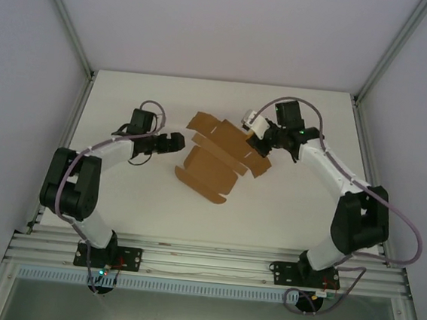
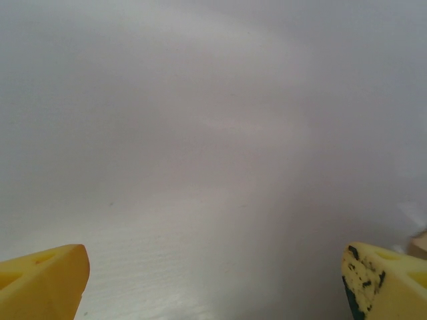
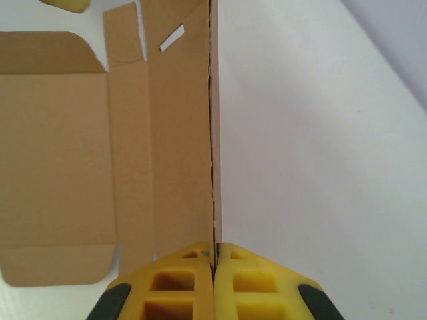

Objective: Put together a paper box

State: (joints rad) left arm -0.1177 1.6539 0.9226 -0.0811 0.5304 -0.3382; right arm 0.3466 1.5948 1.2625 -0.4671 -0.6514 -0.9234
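Right wrist: right jaws pinch paper box.

from my right wrist cam, the right pincer is clamped on the paper box, both yellow fingers squeezed flat against one panel that's folded upright, so i see it edge-on running straight up the middle. the rest of the brown sheet lies flat on the left, flaps spread out, with a little slot near the top. bare white desk on the right. there's a yellow blob top left, can't tell what it is.
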